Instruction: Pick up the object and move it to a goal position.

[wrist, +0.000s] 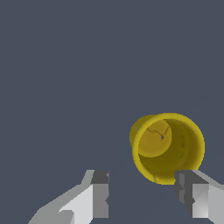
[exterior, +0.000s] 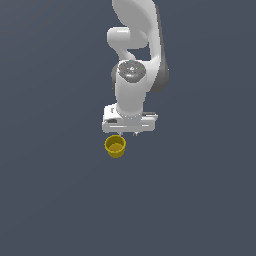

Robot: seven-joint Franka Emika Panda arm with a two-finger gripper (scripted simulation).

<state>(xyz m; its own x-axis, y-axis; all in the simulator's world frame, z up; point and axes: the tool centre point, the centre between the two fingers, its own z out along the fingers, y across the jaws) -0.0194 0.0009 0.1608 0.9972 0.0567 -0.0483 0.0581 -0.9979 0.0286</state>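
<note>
The object is a small mustard-yellow cup (exterior: 115, 146), standing upright with its mouth up on the dark grey floor. In the exterior view it sits just below the white gripper hand, toward that view's left of the hand's middle. In the wrist view I look down into the cup (wrist: 168, 146) and see its narrower base inside. My gripper (wrist: 144, 194) is open and holds nothing. One fingertip (wrist: 189, 192) overlaps the cup's rim in the picture, while the other fingertip (wrist: 100, 192) stands well apart from it. The fingers are mostly hidden under the hand (exterior: 130, 121) in the exterior view.
The white arm (exterior: 135, 65) rises behind the hand toward the top of the exterior view. A plain dark grey floor (exterior: 200, 200) lies all around the cup. No goal marker shows in either view.
</note>
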